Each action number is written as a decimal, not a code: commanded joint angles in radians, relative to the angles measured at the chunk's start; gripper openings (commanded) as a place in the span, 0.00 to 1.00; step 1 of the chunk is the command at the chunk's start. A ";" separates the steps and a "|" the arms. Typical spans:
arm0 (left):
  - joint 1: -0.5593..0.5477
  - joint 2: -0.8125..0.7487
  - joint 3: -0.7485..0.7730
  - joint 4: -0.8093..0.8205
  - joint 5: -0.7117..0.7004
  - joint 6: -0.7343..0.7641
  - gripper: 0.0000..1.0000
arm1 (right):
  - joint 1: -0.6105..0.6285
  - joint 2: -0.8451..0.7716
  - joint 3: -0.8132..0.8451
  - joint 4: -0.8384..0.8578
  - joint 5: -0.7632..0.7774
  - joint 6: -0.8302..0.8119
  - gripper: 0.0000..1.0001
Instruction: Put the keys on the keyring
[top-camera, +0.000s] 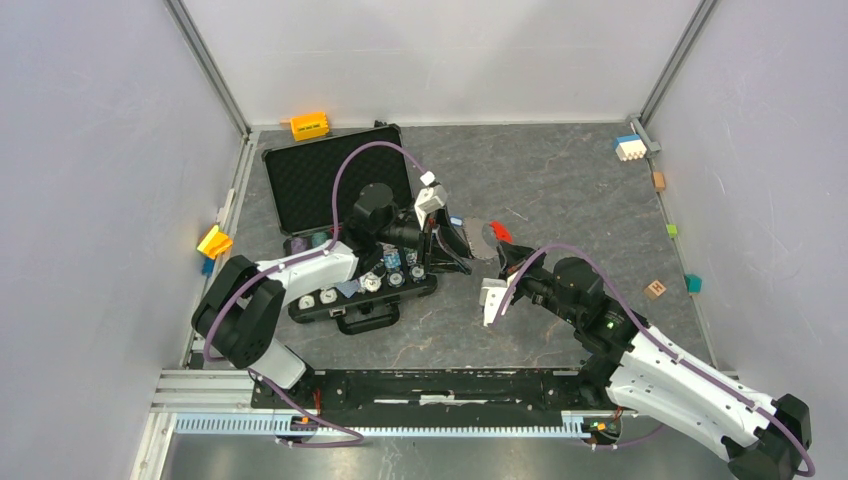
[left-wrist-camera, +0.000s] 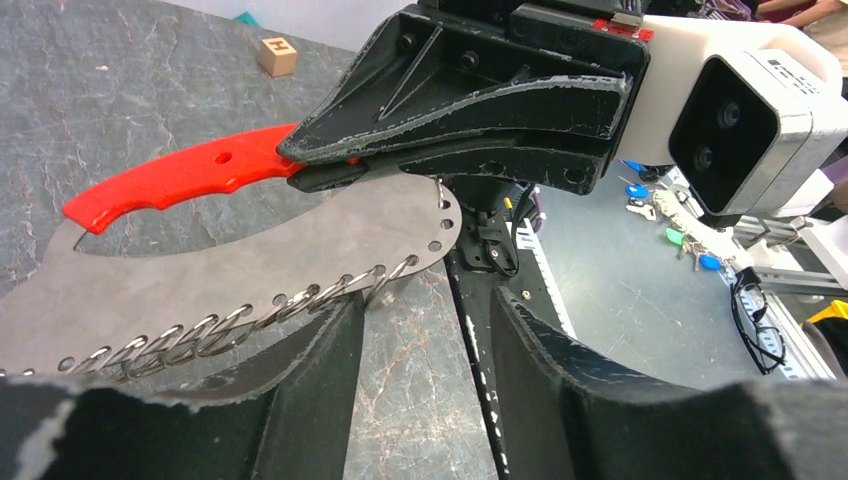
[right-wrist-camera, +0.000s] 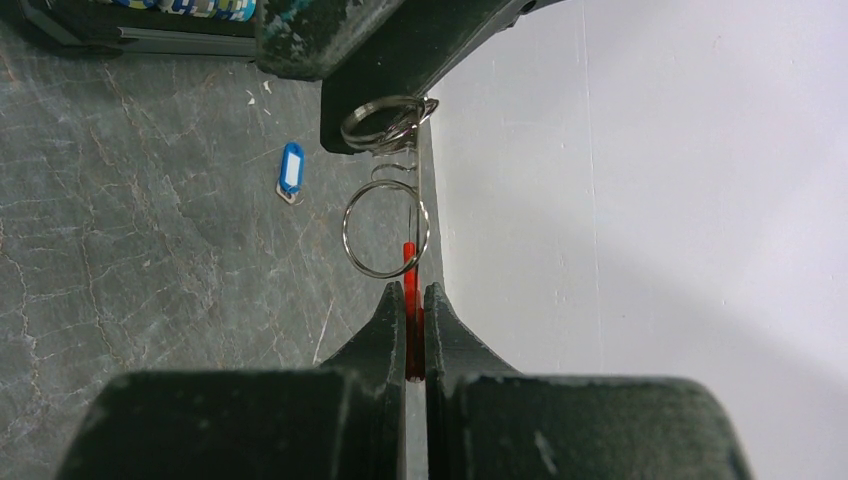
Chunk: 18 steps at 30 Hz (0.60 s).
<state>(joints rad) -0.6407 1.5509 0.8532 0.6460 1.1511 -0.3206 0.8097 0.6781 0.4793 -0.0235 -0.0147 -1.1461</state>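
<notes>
Right wrist view, looking down closed black jaws: the right gripper (right-wrist-camera: 415, 297) is clamped tight on the bright red flat strip (right-wrist-camera: 409, 262) of the keyring (left-wrist-camera: 250, 265), a thin grey metal plate edged with small silvery wire rings (left-wrist-camera: 215, 332). The keyring is held in the air, edge-on here, above the grey stone-patterned table (right-wrist-camera: 130, 260). A tiny flat key with a bright blue plastic head (right-wrist-camera: 291, 170) lies on the table, apart from the keyring. In the left wrist view, the left gripper (left-wrist-camera: 428, 305) has its fingers parted and grips nothing, with the ringed edge just over one finger.
</notes>
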 joint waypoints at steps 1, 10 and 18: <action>0.004 -0.005 0.009 0.089 -0.002 -0.037 0.54 | 0.006 0.002 0.018 0.032 -0.009 0.004 0.00; 0.005 -0.001 0.010 0.126 0.004 -0.070 0.42 | 0.006 0.011 0.013 0.033 0.004 0.001 0.00; 0.008 -0.007 0.012 0.109 0.000 -0.075 0.22 | 0.006 0.010 0.007 0.033 0.008 -0.003 0.00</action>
<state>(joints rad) -0.6403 1.5513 0.8532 0.7132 1.1542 -0.3611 0.8097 0.6884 0.4793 -0.0185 -0.0067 -1.1465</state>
